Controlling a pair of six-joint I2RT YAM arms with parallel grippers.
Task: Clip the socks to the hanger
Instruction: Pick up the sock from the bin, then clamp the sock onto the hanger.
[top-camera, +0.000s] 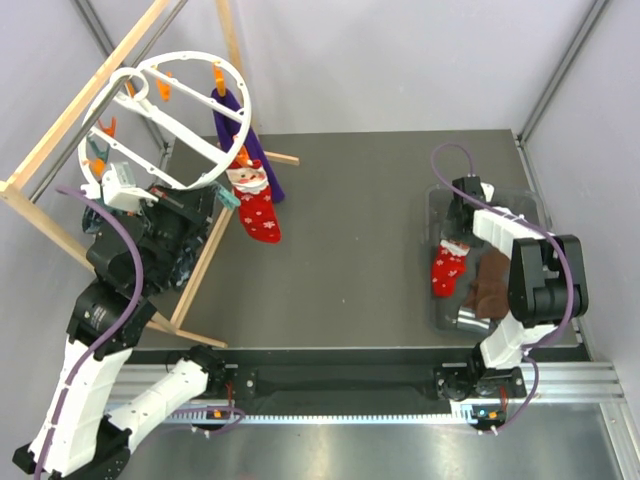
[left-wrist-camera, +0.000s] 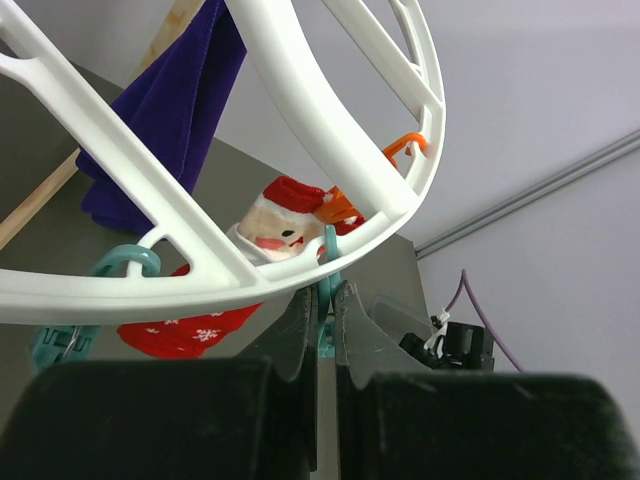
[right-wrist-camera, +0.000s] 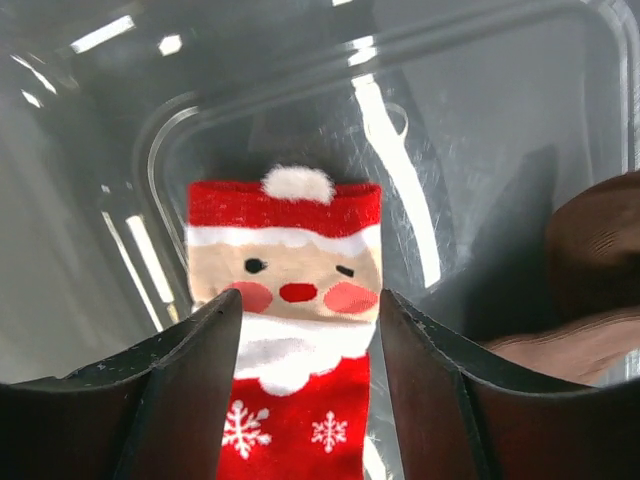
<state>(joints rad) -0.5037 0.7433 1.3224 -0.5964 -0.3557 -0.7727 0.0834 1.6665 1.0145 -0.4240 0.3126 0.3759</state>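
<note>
Santa sock (right-wrist-camera: 285, 230) flat in clear tray (right-wrist-camera: 152, 160), right claw (right-wrist-camera: 305, 310) agape over it.

A: How were the socks (right-wrist-camera: 290, 300) coloured?
B: Red was recorded, with white snowflakes, a white-bearded Santa face, pink cheeks and a white pompom.
A: And the hanger (left-wrist-camera: 330, 110)?
B: White was noted; orange clips (top-camera: 218, 75) and teal clips (left-wrist-camera: 130, 262) were seen. A purple sock (left-wrist-camera: 170, 110), a brown cloth (top-camera: 492, 280) and a dark grey table (top-camera: 350, 230) were also logged.
</note>
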